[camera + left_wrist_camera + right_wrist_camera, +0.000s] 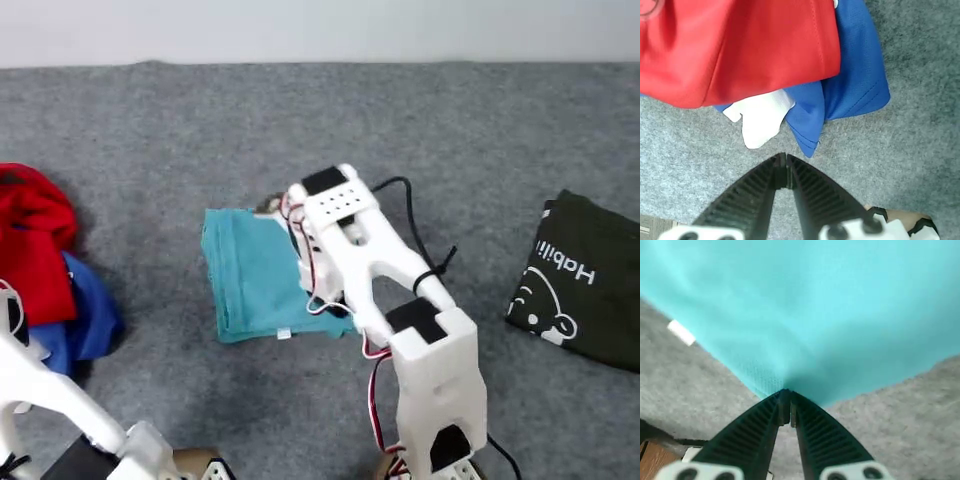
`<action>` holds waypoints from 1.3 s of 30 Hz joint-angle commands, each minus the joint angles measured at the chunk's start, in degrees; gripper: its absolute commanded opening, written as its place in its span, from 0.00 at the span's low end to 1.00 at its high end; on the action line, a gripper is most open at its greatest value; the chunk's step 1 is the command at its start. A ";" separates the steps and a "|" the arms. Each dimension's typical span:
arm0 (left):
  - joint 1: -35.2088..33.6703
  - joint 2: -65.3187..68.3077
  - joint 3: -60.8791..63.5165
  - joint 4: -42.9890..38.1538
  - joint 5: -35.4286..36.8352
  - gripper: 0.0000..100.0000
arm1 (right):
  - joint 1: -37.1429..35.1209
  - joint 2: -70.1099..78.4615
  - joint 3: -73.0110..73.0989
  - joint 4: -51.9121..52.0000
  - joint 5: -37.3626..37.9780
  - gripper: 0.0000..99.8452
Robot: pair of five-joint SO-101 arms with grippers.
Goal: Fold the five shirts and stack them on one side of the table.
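Grey felt point(450, 130) covers the whole table. My right pincer point(785, 395) is closed tight, its tips nipping the puckered edge of the folded teal cloth shirt point(815, 305), which lies flat mid-table beneath my right arm. My left pincer point(785, 159) is closed too, holding nothing, over bare felt just beside a heap at the table's left side: a shiny red jersey shirt point(730, 45) on top, a blue mesh shirt point(855, 75) under it, a white cloth piece point(760, 117) poking out. A dark green shirt with white print point(585, 280) lies well apart on the right.
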 commanded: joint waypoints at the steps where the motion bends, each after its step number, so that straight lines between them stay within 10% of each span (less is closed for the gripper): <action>1: 0.44 -1.93 -0.22 -0.35 0.79 0.01 | 0.75 -3.47 5.89 -5.67 -0.44 0.01; 17: 0.44 -1.93 -0.22 -0.35 0.79 0.01 | -1.45 -10.24 -16.09 0.92 -0.44 0.01; 39: 0.35 -1.93 -0.22 -0.09 0.79 0.01 | -9.80 21.05 -37.01 -34.68 -0.26 0.01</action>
